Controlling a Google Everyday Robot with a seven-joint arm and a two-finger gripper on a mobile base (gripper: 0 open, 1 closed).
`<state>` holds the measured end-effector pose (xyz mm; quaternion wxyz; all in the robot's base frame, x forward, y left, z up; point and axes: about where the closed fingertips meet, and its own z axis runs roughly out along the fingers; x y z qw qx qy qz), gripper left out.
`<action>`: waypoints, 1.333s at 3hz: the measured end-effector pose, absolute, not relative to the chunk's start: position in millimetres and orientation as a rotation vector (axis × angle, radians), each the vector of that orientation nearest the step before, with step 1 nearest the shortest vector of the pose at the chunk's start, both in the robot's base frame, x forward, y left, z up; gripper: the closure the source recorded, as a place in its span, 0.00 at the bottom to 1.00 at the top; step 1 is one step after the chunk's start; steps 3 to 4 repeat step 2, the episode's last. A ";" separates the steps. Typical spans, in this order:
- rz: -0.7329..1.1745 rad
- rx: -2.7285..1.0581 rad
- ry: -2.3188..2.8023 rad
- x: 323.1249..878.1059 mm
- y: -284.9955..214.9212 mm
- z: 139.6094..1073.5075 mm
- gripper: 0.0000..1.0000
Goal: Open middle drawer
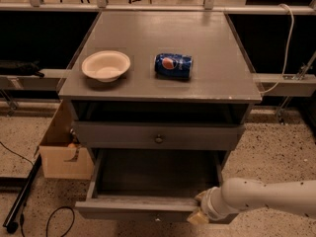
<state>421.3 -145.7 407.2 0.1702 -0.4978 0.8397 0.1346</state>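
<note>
The grey cabinet has a top drawer with a small round knob, standing nearly closed. Below it the middle drawer is pulled far out, and its bare inside shows. Its knob is at the bottom edge of the view. The lowest drawer is hidden beneath it. My gripper, on a white arm coming in from the right, is at the right end of the middle drawer's front, touching or very close to it.
A white bowl and a blue soda can lying on its side are on the cabinet top. A cardboard box stands on the floor at the left, with a black cable beside it. The floor is speckled.
</note>
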 end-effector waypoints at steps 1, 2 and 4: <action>0.382 -1.414 2.386 421.2 -145.7 407.2 0.00; 0.382 -1.414 2.386 421.2 -145.7 407.2 0.00; 0.382 -1.414 2.386 421.2 -145.7 407.2 0.00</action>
